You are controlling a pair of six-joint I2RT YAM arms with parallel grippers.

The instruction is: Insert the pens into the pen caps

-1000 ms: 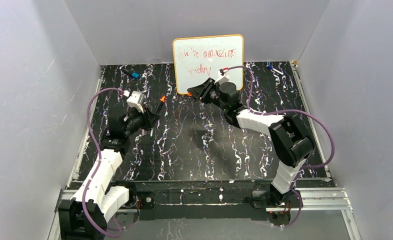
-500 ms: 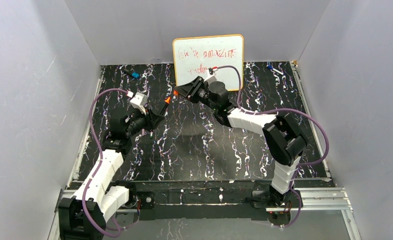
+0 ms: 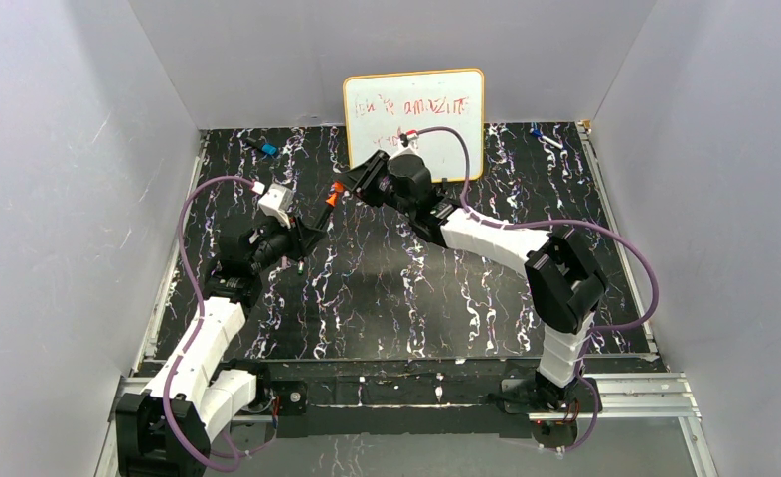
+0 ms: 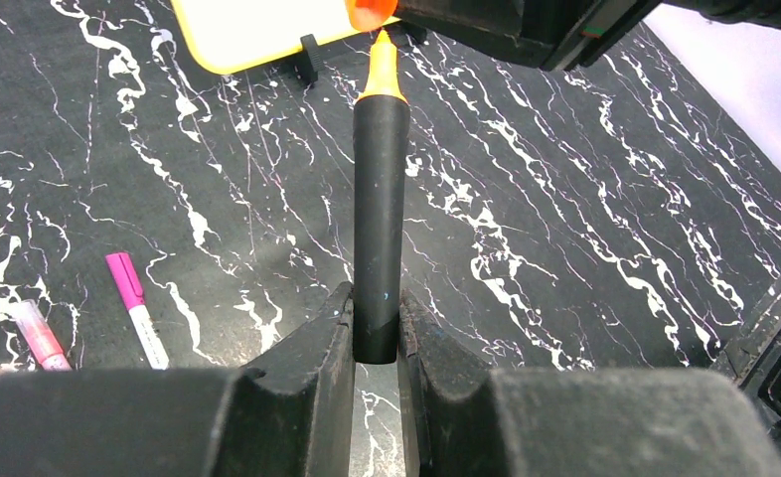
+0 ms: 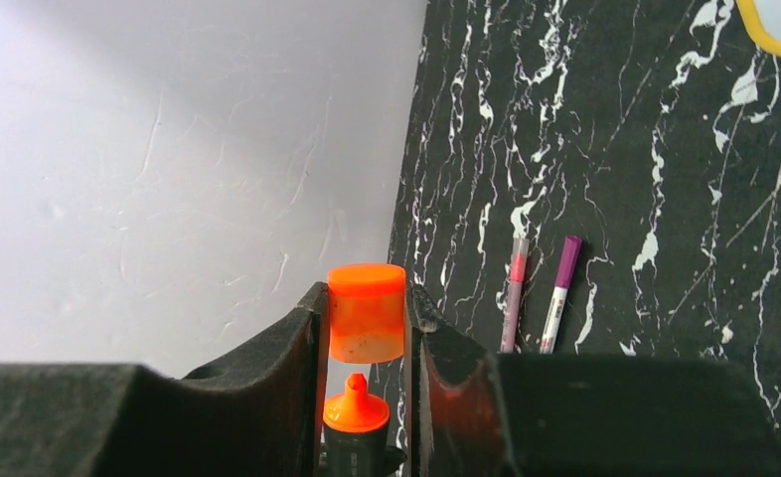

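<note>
My left gripper [image 4: 377,320] is shut on the lower end of a thick black pen [image 4: 380,219], which points up and away with its orange tip [image 5: 356,402] bare. My right gripper [image 5: 367,298] is shut on an orange pen cap [image 5: 367,312], its open end facing the tip. The tip sits between the right fingers, just short of the cap, with a small gap. From above, the cap [image 3: 338,186] and the pen [image 3: 324,211] meet left of centre. Two slim pens, one purple-ended [image 5: 559,291] and one pale pink [image 5: 513,293], lie side by side on the table.
A small whiteboard [image 3: 413,119] with a yellow rim stands at the back, just behind the right gripper [image 3: 357,182]. Blue-tipped pens lie at the back left [image 3: 264,148] and the back right [image 3: 544,136]. White walls close the black marbled table [image 3: 416,288] on three sides.
My right gripper has carried the orange cap leftward to the tip of the black pen. The left gripper shifted slightly right at first with the pen, then stayed still.
</note>
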